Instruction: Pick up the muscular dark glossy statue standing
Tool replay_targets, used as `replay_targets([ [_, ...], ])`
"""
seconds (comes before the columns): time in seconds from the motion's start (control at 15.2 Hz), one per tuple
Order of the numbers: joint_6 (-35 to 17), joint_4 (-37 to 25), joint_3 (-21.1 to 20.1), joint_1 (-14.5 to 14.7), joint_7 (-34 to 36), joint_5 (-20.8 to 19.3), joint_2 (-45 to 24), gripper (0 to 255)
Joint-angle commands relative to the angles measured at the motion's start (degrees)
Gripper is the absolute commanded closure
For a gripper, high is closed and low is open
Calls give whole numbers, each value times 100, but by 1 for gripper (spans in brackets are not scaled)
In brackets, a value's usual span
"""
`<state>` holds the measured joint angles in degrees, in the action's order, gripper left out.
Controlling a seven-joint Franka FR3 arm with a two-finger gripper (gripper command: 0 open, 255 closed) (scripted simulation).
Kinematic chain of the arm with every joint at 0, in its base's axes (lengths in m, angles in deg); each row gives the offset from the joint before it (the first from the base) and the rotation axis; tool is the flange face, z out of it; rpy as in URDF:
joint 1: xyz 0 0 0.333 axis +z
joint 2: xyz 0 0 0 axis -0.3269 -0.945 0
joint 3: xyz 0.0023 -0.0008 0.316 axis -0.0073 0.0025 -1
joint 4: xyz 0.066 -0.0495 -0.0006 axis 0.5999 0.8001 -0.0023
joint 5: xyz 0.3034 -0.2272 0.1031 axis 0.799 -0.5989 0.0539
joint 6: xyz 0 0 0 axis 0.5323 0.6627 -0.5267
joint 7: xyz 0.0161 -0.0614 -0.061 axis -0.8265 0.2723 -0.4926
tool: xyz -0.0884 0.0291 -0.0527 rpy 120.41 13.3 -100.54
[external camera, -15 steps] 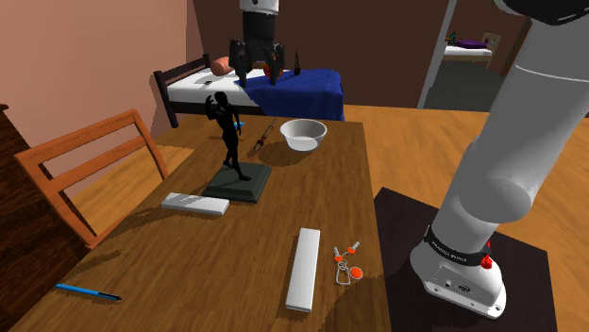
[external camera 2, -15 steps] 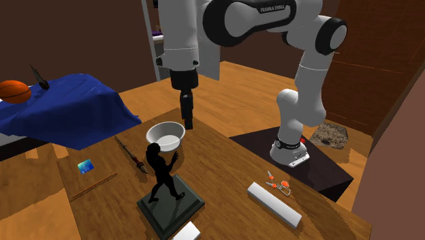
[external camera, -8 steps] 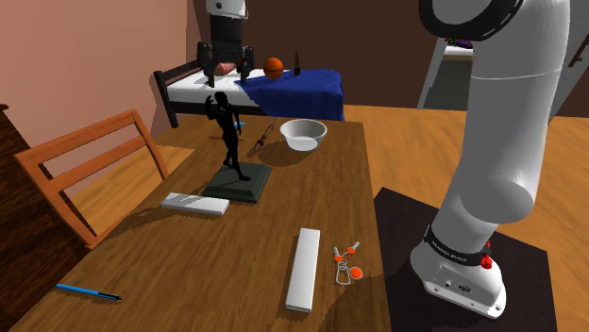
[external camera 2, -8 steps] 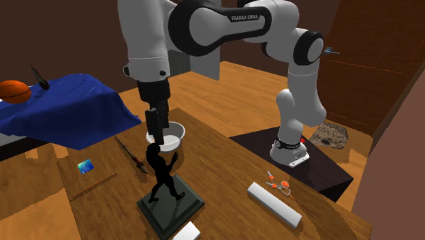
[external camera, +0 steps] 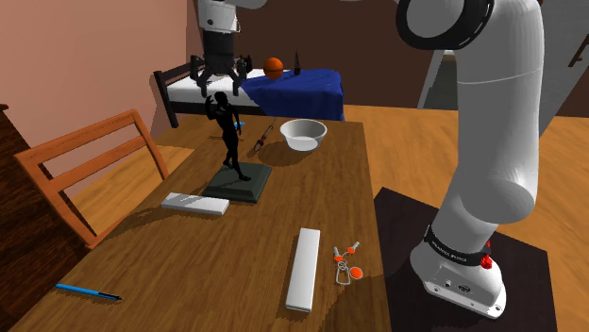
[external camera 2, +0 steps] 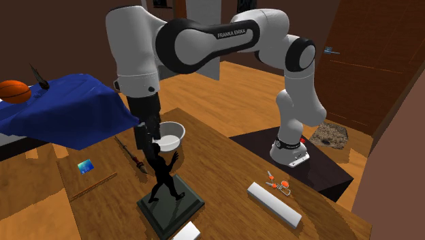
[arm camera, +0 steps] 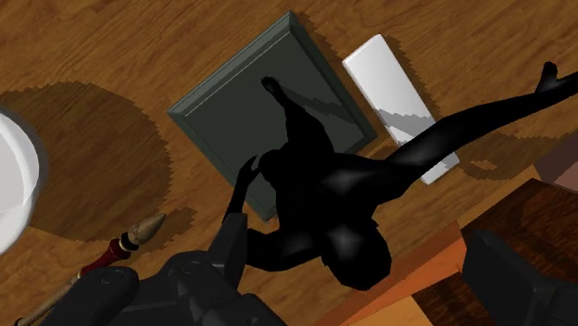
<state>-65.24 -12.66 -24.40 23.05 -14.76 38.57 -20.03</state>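
The glossy black muscular statue (external camera: 229,141) stands upright on a dark square base (external camera: 238,183) in the middle of the wooden table (external camera: 236,255). My gripper (external camera: 222,86) hangs open directly above its head, fingers spread to either side and not touching it. In the second exterior view the gripper (external camera 2: 144,141) sits just over the statue (external camera 2: 163,174). In the wrist view the statue (arm camera: 324,199) is seen from above with its head between my two separated fingers (arm camera: 190,282), and one arm reaches out past the base (arm camera: 250,102).
A white bowl (external camera: 303,134) and a wood-handled tool (external camera: 261,140) lie behind the statue. A white block (external camera: 194,203), a white bar (external camera: 304,268), orange-tagged keys (external camera: 346,264) and a blue pen (external camera: 88,291) lie nearer. A wooden chair (external camera: 90,165) flanks the table; a blue-covered bed (external camera: 297,90) stands behind.
The gripper has swung toward the shoulder view's left and come down, from over the bowl's side to just above the statue's head. It stays open. The statue has not moved.
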Motion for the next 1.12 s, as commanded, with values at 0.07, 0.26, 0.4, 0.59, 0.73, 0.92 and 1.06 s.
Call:
replay_targets([
  [0.07, -220, 276, -2, 1, -22, 10, 57, 0],
  [0.26, -222, 275, -3, 4, -19, 9, 54, 255],
  [0.4, -219, 269, -3, 5, -16, 8, 53, 255],
  [0.59, -217, 271, -4, 7, -13, 8, 56, 255],
  [0.73, -218, 274, -4, 6, -15, 9, 59, 255],
  [0.92, -55, 81, -3, 4, 1, 3, 30, 255],
  [1.06, 117, -131, -4, 7, 26, -4, -9, 255],
])
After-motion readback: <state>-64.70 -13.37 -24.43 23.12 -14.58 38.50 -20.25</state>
